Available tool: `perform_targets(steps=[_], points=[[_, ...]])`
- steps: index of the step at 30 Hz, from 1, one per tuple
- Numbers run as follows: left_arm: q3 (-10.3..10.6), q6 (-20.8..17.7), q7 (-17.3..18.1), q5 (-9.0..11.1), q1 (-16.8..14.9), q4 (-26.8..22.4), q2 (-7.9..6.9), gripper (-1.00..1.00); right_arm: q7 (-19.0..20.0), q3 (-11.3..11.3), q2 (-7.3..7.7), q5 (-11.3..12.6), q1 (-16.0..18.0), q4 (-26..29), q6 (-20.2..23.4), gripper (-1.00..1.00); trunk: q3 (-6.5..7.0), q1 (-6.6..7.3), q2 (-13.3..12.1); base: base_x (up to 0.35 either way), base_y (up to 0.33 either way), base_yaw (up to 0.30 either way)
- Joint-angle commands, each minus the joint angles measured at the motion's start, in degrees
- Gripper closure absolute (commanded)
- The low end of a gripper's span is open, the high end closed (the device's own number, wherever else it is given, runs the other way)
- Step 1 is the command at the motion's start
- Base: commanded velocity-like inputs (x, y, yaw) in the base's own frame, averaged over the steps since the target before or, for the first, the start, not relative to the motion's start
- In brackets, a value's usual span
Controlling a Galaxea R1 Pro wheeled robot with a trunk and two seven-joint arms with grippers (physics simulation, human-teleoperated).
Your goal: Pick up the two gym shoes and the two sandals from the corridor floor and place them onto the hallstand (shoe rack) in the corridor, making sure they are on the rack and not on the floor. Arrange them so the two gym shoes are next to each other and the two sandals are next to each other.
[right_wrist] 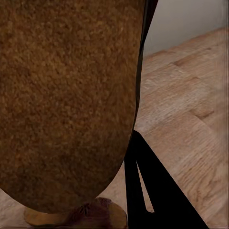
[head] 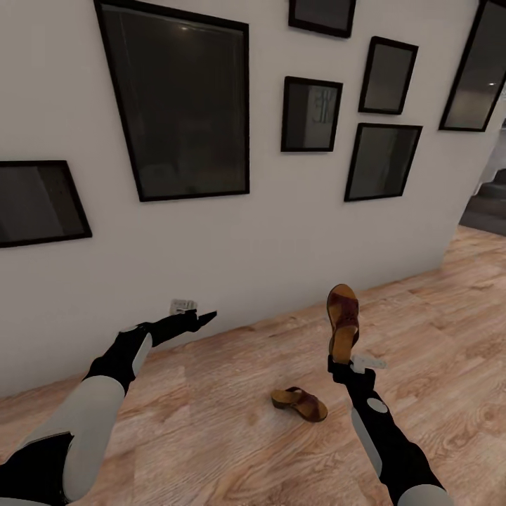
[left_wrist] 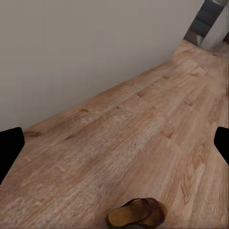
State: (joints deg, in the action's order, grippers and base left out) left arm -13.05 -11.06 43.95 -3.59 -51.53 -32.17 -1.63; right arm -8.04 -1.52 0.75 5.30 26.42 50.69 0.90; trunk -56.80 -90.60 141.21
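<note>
Your right gripper point(head: 343, 360) is pinching one sandal point(head: 343, 318) by the heel, holding it upright off the floor point(head: 211, 422), toe at 12 o'clock. The other sandal point(head: 301, 404) lies on the planks at about 8 o'clock from it, near your right arm. The right wrist cam gives you that held one's tan footbed point(right_wrist: 67, 100) up close. The left gripper point(head: 204, 318) hangs near the wall point(head: 232, 246); the left wrist cam shows its fingers point(left_wrist: 10, 145) spread wide, empty, with the floor sandal point(left_wrist: 137, 213) at 6 o'clock.
</note>
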Motion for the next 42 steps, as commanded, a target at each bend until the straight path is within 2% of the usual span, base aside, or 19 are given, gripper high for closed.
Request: perform_targets(steps=[1, 13, 26, 42], points=[[-0.39, -0.45, 0.43, -0.37, -0.03, -0.09, 0.04, -1.00, -0.23, 0.11, 0.02, 0.69, 0.03, 0.05, 0.07, 1.00, -0.05, 0.02, 0.02, -0.081, 0.300, -0.263], [-0.38, -0.45, 0.42, -0.37, -0.02, -0.09, 0.04, -1.00, -0.22, 0.11, -0.01, 0.71, 0.03, 0.10, 0.07, 1.00, -0.05, 0.02, 0.02, -0.007, 0.309, -0.263], [-0.31, -0.46, 0.39, -0.37, 0.01, -0.09, 0.04, -1.00, -0.23, 0.11, -0.04, 0.75, 0.03, 0.03, 0.06, 1.00, -0.05, 0.02, 0.02, 0.220, 0.245, -0.263], [-0.31, -0.45, 0.36, -0.37, -0.01, -0.09, 0.04, -1.00, -0.22, 0.11, -0.05, 0.74, 0.03, 0.04, 0.07, 1.00, 0.03, 0.02, 0.02, 0.060, 0.022, -0.282]])
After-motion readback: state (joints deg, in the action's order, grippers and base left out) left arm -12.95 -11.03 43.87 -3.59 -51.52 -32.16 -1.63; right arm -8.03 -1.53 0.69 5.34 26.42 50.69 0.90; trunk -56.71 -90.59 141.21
